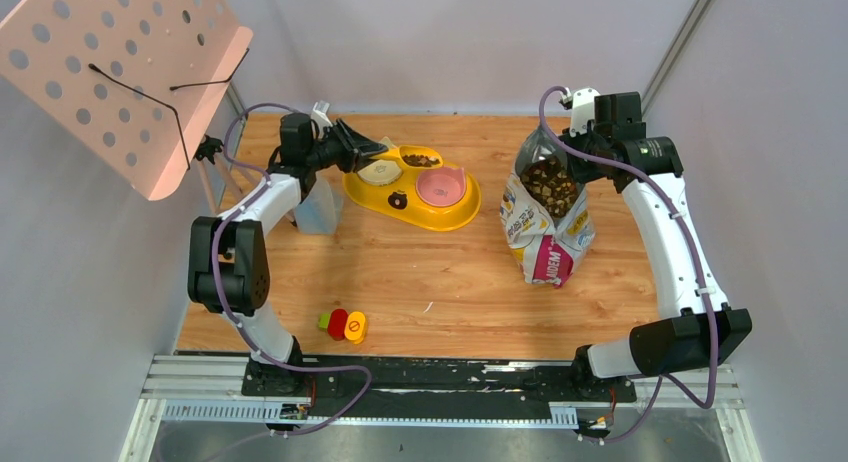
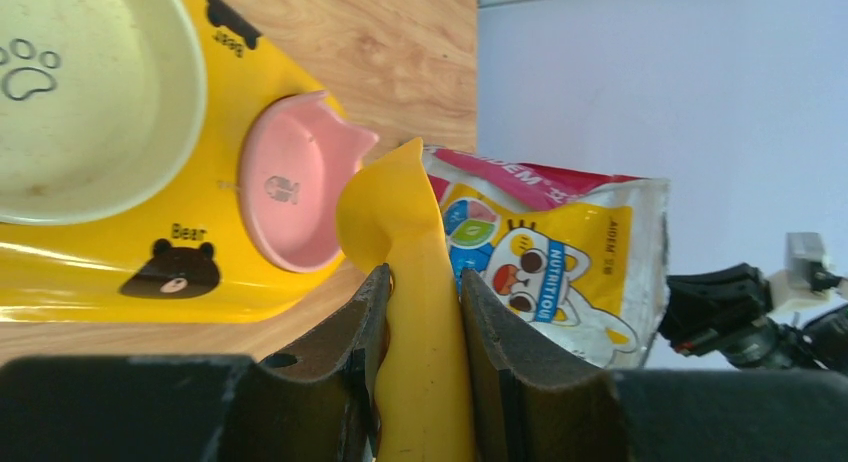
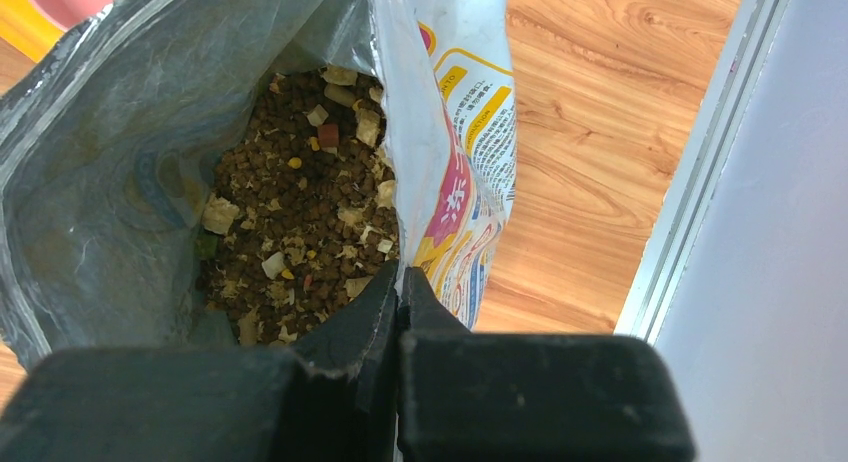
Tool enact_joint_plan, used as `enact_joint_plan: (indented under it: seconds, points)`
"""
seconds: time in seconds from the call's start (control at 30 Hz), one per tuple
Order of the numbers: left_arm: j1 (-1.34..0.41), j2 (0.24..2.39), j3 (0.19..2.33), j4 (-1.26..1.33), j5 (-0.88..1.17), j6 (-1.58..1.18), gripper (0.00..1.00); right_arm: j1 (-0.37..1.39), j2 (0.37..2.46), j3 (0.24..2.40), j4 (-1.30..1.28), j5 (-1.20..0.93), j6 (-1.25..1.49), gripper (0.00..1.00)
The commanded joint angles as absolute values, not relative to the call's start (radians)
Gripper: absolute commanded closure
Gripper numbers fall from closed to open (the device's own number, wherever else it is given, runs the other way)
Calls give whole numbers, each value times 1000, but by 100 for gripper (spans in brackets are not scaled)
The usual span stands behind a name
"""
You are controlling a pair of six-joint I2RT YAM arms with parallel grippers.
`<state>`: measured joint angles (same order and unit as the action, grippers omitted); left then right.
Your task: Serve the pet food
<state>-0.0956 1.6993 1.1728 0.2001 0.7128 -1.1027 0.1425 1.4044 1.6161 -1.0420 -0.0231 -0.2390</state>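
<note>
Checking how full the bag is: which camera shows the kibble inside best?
Right wrist: it looks straight into the open bag at the pet food. Top external shows it small through the bag mouth. Left wrist shows only the bag's printed outside.

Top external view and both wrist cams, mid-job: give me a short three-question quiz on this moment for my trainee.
1. True or false: the left fingers are clamped on the yellow plastic scoop.
2. Pick one. The right fingers pinch: A) the rim of the white printed foil bag; B) a metal spoon; C) nothing.
3. Fill in: dark brown kibble pellets lie inside the bag, while the pink cat-shaped plastic bowl is ___.
Key: 1 true; 2 A; 3 empty.
</note>
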Motion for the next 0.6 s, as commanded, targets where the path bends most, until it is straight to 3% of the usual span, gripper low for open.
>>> enact_joint_plan:
  seconds: [0.0,0.57]
  points:
    - [-87,1708,1255,105,660,-933,100,146,1362,1612,-1024,-67,-227,100]
    - [-134,1788,1387,-132,567,-719,100,144,1359,1602,-1024,-72,-225,100]
